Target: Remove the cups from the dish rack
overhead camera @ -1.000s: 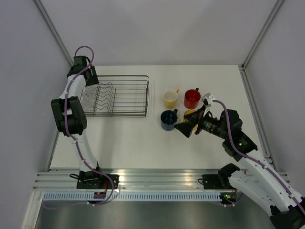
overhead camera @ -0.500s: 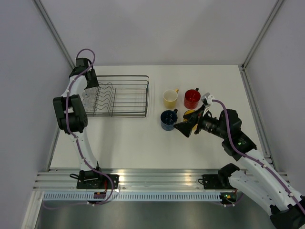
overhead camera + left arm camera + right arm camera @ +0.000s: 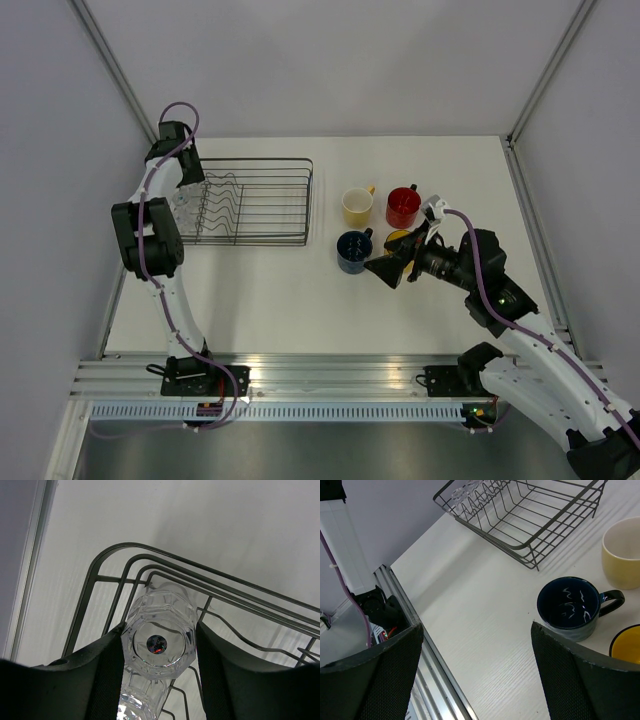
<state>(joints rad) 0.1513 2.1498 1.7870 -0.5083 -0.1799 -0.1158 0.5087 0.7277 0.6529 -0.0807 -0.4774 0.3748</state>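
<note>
The black wire dish rack [image 3: 250, 160] stands at the back left. My left gripper [image 3: 183, 196] reaches into its left end. In the left wrist view the gripper [image 3: 159, 652] is shut on a clear glass tumbler [image 3: 159, 645], one finger against each side. A second tumbler [image 3: 136, 704] lies just below it in the rack [image 3: 81, 611]. The cream mug [image 3: 357, 206], red mug [image 3: 402, 206], dark blue mug [image 3: 352, 251] and bright yellow mug [image 3: 397, 238] stand on the table right of the rack. My right gripper [image 3: 385, 268] is open and empty beside the blue mug [image 3: 567, 607].
The right wrist view shows the rack [image 3: 520, 546], the cream mug [image 3: 622, 552], the yellow mug's rim [image 3: 627, 645] and the aluminium rail [image 3: 415, 650] along the table's near edge. Grey walls close the left and back sides.
My left gripper has come down a little into the rack's left end over the tumblers. The right arm has barely moved.
</note>
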